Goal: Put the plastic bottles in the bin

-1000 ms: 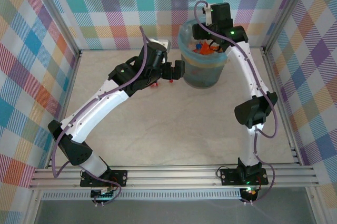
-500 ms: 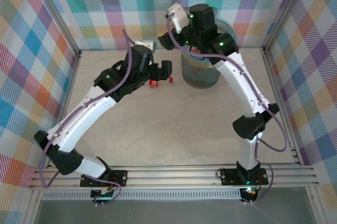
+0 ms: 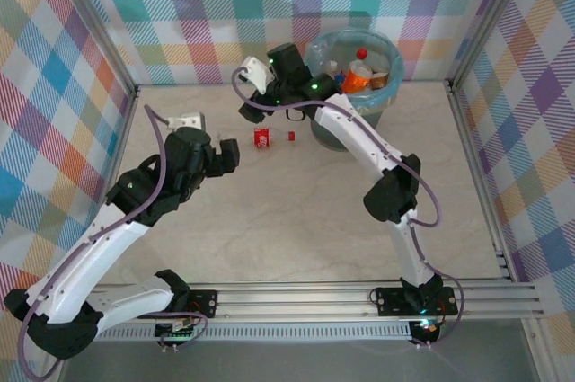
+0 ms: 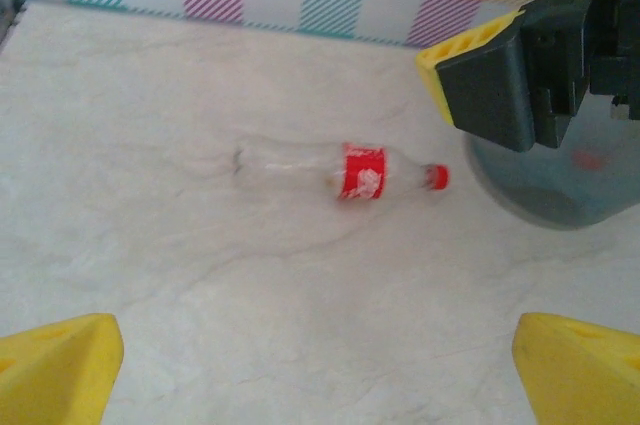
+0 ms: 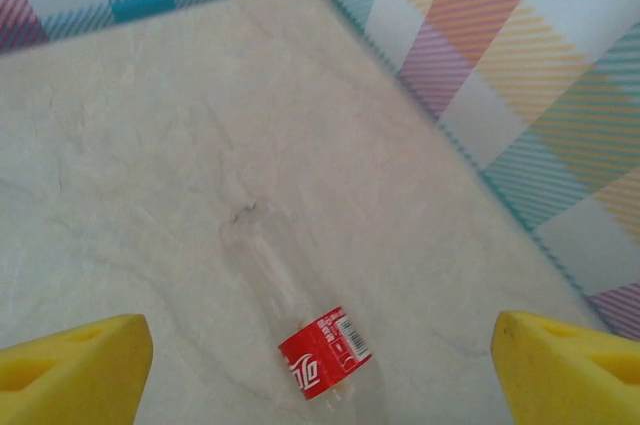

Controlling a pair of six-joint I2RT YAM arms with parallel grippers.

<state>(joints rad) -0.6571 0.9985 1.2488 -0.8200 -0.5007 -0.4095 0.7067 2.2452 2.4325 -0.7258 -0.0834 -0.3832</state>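
Both grippers stand wide apart and empty. Your left gripper (image 4: 320, 370) and right gripper (image 5: 322, 365) each overlook one clear, red-labelled plastic bottle (image 4: 363, 170) lying on its side on the table (image 4: 150, 95), near the bin (image 3: 373, 112), which contains other bottles (image 3: 358, 78).

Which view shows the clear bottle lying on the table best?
Left wrist: the clear bottle lies whole, red label and cap plain. Right wrist crops its cap end; top external shows it small, mostly label and cap.
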